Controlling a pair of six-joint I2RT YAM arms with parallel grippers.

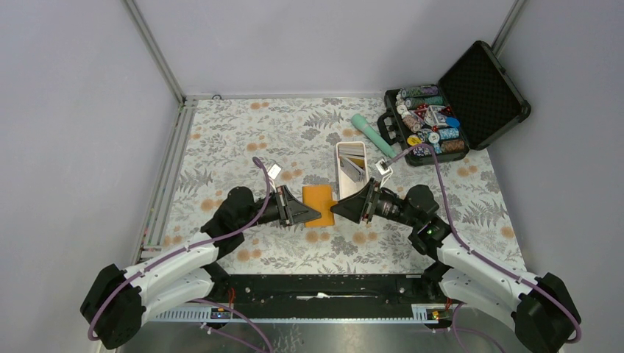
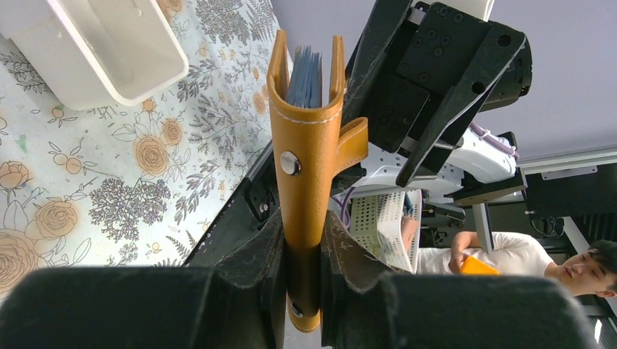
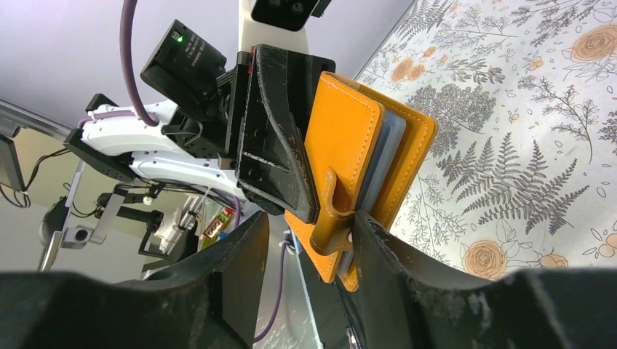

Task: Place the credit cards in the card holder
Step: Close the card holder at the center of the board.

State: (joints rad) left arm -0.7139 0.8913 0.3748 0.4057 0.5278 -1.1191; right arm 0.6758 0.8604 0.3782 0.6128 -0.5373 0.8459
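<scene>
The left pincer point(image 2: 303, 247) is clamping the orange leather booklet card holder point(image 2: 309, 167) over the floral counter point(image 1: 243, 132). The right pincer point(image 3: 305, 240) is straddling its tab edge, jaws apart. Grey-white plastic credit cards point(image 1: 353, 168) are lying in the long white tray point(image 1: 339, 176), so loading seemingly hasn't started.

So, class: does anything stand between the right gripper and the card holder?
Nothing visible does. The right gripper has its open jaws either side of the snap tab on the card holder, which the left gripper grips at the opposite side.
</scene>
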